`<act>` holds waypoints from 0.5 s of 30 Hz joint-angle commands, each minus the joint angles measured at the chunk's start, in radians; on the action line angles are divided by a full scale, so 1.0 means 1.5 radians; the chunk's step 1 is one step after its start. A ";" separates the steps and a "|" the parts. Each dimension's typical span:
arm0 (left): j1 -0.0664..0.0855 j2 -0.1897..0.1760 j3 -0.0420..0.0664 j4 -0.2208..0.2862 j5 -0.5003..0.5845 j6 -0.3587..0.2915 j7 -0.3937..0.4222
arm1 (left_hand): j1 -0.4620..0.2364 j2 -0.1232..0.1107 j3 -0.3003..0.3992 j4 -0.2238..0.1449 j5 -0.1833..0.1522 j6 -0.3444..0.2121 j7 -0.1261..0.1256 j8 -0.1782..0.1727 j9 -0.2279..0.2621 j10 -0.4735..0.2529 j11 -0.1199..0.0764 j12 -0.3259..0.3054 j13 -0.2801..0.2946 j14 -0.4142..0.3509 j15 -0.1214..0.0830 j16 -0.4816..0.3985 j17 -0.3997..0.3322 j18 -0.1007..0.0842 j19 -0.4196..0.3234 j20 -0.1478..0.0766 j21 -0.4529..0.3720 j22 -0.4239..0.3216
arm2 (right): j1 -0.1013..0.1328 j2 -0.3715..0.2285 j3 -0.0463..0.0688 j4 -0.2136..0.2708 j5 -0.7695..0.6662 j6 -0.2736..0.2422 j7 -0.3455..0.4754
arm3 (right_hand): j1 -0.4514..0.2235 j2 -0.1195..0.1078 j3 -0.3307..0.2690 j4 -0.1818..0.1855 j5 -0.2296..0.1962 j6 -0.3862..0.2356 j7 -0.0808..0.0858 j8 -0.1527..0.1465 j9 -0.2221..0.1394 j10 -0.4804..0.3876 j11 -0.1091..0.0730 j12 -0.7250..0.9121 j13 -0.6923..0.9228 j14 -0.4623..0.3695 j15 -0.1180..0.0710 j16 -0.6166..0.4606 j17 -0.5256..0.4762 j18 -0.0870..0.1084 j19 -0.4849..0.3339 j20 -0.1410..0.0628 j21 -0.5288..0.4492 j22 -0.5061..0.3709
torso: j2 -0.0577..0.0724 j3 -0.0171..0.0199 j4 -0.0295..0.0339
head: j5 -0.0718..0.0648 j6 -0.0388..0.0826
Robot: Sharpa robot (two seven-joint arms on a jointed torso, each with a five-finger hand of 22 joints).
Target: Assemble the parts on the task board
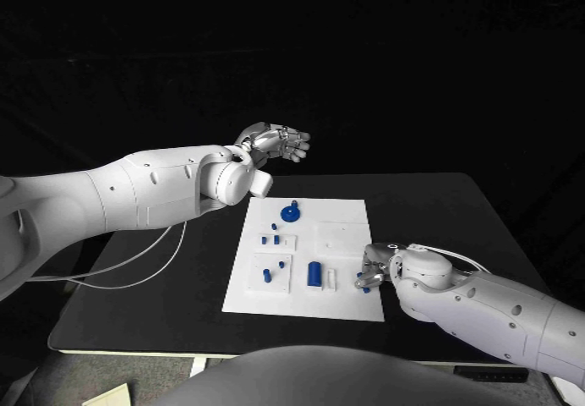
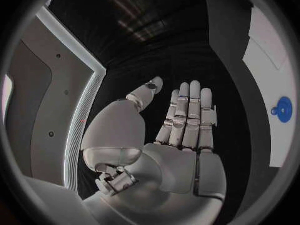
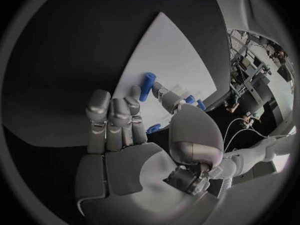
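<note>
Overhead: one white task board (image 1: 347, 300) lying mid-table, bearing about eight small blue parts; a round part (image 1: 292, 212) near its far end, a cylinder (image 1: 314, 271) near the front. Left hand (image 1: 276, 141) raised beyond the board. Right hand (image 1: 378, 269) at the board's right edge.

Left wrist: fingers (image 2: 189, 109) extended, side by side, holding nothing.

Right wrist: one short blue peg (image 3: 147, 86) near the fingertips (image 3: 135, 92), not held.

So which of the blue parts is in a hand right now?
None; the short blue peg is near the right hand, not held, at the task board's near right edge; the others lie untouched.
</note>
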 commanded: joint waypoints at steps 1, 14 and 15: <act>0.001 0.001 0.001 0.001 -0.003 0.008 0.005 | -0.006 -0.001 -0.001 0.005 0.001 -0.002 -0.004 0.003 -0.001 0.000 -0.001 0.002 -0.001 0.005 -0.001 -0.004 0.001 0.010 0.000 0.003 -0.003 0.001 | -0.010 -0.002 -0.008 -0.008 -0.035 0.033 -0.007 | 0.019 0.005 0.006 -0.011 -0.001 0.006 0.002 -0.003 -0.260 -0.003 -0.002 -0.003 -0.001 -0.001 -0.002 0.000 0.000 0.045 -0.005 0.002 0.003 0.001 | 0.000 0.0000 -0.0003 | -0.001 0.000; 0.001 0.001 0.001 0.001 -0.004 0.008 0.004 | -0.006 -0.001 -0.001 0.004 0.001 -0.002 -0.004 0.003 -0.001 0.000 -0.001 0.002 -0.001 0.005 -0.001 -0.005 0.002 0.010 0.000 0.003 -0.003 0.001 | -0.010 -0.008 -0.008 -0.009 0.028 0.027 -0.002 | 0.053 0.055 0.050 -0.037 0.055 0.018 0.003 -0.017 -0.273 -0.001 0.000 -0.004 -0.005 0.000 0.000 -0.002 -0.003 0.045 -0.008 0.013 0.004 0.003 | 0.000 0.0005 -0.0006 | 0.000 0.000; 0.001 0.001 0.001 0.001 -0.004 0.007 0.004 | -0.006 -0.001 -0.001 0.004 0.001 -0.002 -0.004 0.003 -0.001 0.000 -0.001 0.002 -0.001 0.005 -0.001 -0.005 0.002 0.010 0.000 0.003 -0.003 0.001 | -0.010 -0.009 -0.008 -0.008 0.036 0.027 -0.002 | 0.050 0.059 0.051 -0.037 0.059 0.020 0.003 -0.017 -0.274 0.000 -0.001 -0.004 -0.006 0.000 0.000 -0.002 -0.003 0.045 -0.008 0.013 0.005 0.003 | 0.000 0.0006 -0.0006 | 0.000 0.000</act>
